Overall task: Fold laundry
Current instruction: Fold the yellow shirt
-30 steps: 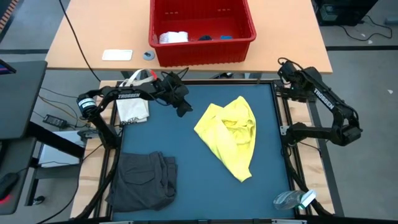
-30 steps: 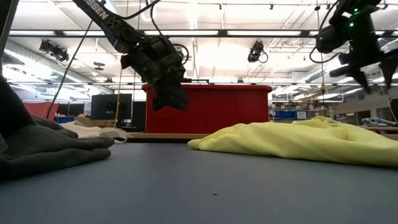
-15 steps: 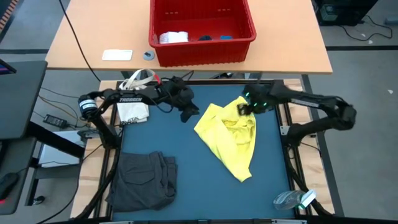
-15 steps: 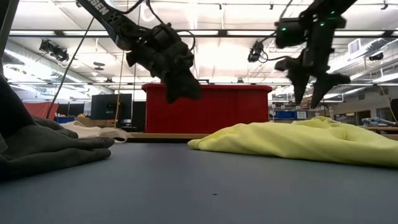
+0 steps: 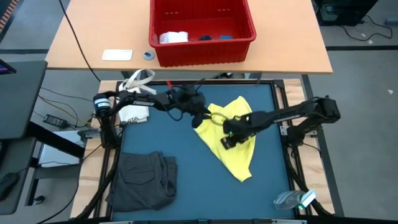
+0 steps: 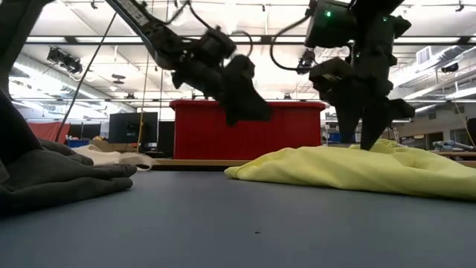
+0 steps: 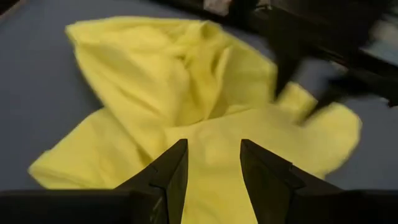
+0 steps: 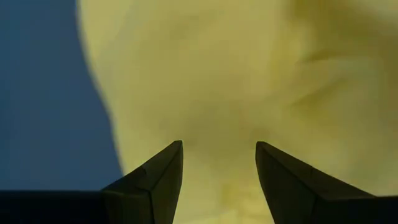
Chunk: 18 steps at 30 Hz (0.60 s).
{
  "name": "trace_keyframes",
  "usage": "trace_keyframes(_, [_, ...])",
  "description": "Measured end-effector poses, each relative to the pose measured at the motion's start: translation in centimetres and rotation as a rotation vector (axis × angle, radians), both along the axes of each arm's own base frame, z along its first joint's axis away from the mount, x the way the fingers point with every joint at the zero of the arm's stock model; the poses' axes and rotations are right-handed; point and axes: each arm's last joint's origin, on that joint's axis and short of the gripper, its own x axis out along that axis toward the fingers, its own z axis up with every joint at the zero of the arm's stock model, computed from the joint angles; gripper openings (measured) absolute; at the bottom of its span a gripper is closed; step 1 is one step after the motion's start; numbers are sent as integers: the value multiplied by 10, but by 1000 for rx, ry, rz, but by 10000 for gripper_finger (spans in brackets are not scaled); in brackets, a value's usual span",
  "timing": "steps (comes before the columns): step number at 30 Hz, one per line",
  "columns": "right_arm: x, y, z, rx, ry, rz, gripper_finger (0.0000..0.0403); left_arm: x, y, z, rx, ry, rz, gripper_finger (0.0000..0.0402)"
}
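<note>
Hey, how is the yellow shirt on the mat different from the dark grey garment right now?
The yellow T-shirt lies crumpled mid-mat, toward the right; the dark grey garment sits folded at the near left corner. Both arms are at the yellow one: the left gripper at its left edge, the right gripper over its middle, both open; nothing is near the grey one. The yellow one spreads in a long diagonal; the grey one is more compact. Only the grey one is folded.

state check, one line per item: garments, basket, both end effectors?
Bright yellow cotton T-shirt: crumpled, unfolded, mid-mat.
Dark grey fabric garment: folded at mat's near-left corner.
Red plastic basket: upright, holding cloth pieces.
Left end effector: open, above shirt's edge.
Right end effector: open, over shirt.
</note>
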Motion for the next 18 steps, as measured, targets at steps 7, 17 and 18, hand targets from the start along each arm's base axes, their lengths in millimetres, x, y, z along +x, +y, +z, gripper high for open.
trace_keyframes(7, [20, 7, -34, -82, 10, 159, 139, -1, 0, 6, -111, 215, 28, 151])
trace_keyframes(17, [26, 51, 3, -208, -214, 535, 21, -29, -37, 105, -208, 212, 193, 129])
trace_keyframes(18, [24, 62, 6, -195, -253, 613, 18, -33, -45, 114, -212, 195, 215, 126])
